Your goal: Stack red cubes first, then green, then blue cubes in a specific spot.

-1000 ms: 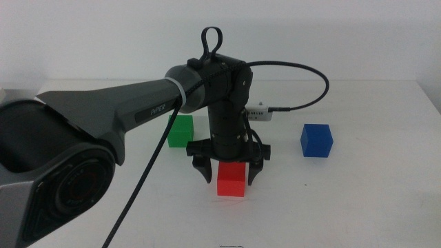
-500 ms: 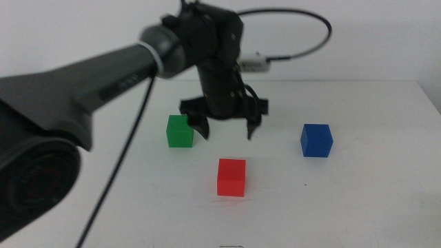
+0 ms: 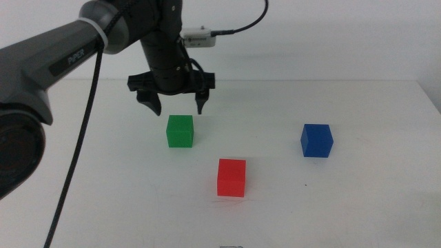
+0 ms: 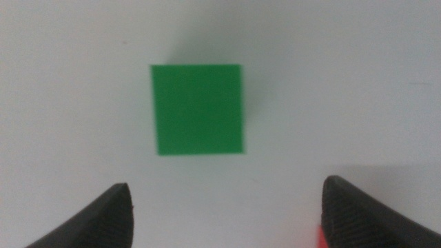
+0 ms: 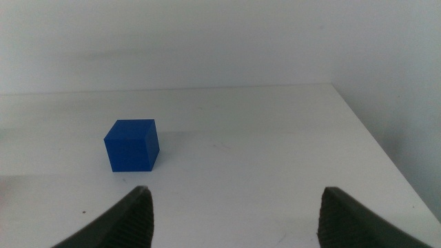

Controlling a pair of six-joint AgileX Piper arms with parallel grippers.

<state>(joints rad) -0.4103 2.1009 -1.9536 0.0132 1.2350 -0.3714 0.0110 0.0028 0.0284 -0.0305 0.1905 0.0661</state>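
The red cube (image 3: 231,177) rests alone on the white table near the front centre, over a faint scuff line. Behind it to the left sits the green cube (image 3: 180,131), seen from straight above in the left wrist view (image 4: 199,109). My left gripper (image 3: 175,106) hovers open above and just behind the green cube, nothing between its jaws. A sliver of the red cube (image 4: 321,238) shows beside one jaw. The blue cube (image 3: 316,140) stands at the right, also in the right wrist view (image 5: 131,145). My right gripper (image 5: 234,207) waits open, out of the middle view.
The left arm (image 3: 62,55) reaches in from the left with its black cable (image 3: 83,138) hanging over the table. The table's right edge (image 5: 372,145) lies past the blue cube. A white wall stands behind.
My left gripper let go of the red cube, rose, and moved back and left until it hung above the green cube. The red cube stays where it was set.
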